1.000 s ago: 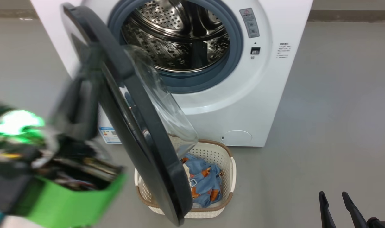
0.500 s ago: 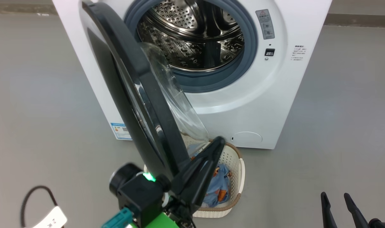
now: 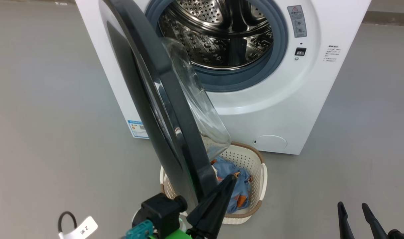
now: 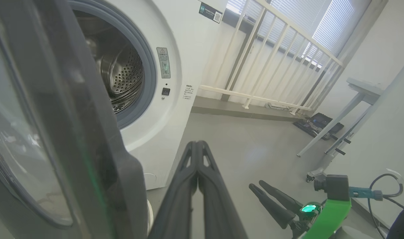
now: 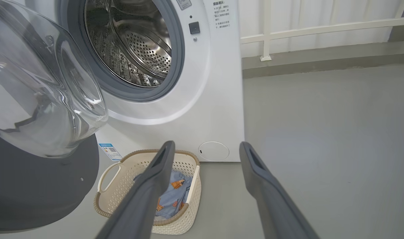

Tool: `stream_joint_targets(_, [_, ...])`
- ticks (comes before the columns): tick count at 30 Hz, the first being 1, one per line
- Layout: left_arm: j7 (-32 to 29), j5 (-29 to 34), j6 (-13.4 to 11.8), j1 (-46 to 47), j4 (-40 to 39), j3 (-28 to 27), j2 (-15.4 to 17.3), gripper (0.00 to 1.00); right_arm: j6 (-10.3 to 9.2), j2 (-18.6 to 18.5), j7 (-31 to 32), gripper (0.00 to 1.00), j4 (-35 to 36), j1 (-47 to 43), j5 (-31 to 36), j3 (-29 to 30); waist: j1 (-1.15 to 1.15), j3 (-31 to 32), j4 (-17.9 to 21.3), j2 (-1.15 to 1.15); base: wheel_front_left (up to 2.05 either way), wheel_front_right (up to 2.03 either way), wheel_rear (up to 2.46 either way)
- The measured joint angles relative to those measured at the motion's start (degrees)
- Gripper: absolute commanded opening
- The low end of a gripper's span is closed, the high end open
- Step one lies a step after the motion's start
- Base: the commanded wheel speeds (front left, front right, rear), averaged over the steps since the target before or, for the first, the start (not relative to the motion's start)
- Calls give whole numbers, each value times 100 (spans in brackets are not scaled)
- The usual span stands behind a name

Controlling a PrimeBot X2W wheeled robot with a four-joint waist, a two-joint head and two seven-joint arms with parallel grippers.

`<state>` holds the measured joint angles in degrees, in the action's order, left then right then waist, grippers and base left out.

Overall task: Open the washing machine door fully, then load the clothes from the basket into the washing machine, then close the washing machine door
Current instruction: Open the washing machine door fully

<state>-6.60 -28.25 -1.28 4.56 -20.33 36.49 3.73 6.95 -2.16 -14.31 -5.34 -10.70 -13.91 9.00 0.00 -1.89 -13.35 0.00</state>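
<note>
The white washing machine [image 3: 271, 109] stands with its steel drum [image 3: 222, 36] exposed. Its glossy black door [image 3: 175, 132] is swung partway out, edge-on to me, the glass bowl [image 3: 202, 106] facing the drum. Under the door's lower edge sits the cream basket [image 3: 260, 166] holding the blue, orange-printed clothes [image 3: 238, 187]. My left gripper [image 3: 231, 179] is shut and empty, its tip just right of the door's lower rim, above the basket; whether it touches the door I cannot tell. My right gripper [image 3: 351, 206] is open at the lower right, apart from everything; between its fingers [image 5: 155, 172] there is nothing.
Grey floor surrounds the machine. A black cable with a white tag [image 3: 79, 229] lies at the lower left. A white railing [image 4: 271, 66], pale table legs [image 4: 338, 122] and a black case [image 4: 318, 122] stand to the machine's right.
The camera has shifted, so the machine sits further right in view. My left arm came from the door's outer left side round to its lower front edge. The door's angle looks unchanged.
</note>
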Motion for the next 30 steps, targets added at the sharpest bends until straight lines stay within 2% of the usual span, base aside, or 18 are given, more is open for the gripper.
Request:
stream_joint_targets(12, [-37,-390,-24,26,257,37,-18,0,1,1,0,100,-66,48,0,-21,0,-243,-71,0,0,0,0])
stream_joint_targets(30, [166,-546,-137,164,444,140,-60,0,1,-30,0,100,-120,265,13,-60,0,-424,-135,0,0,0,0])
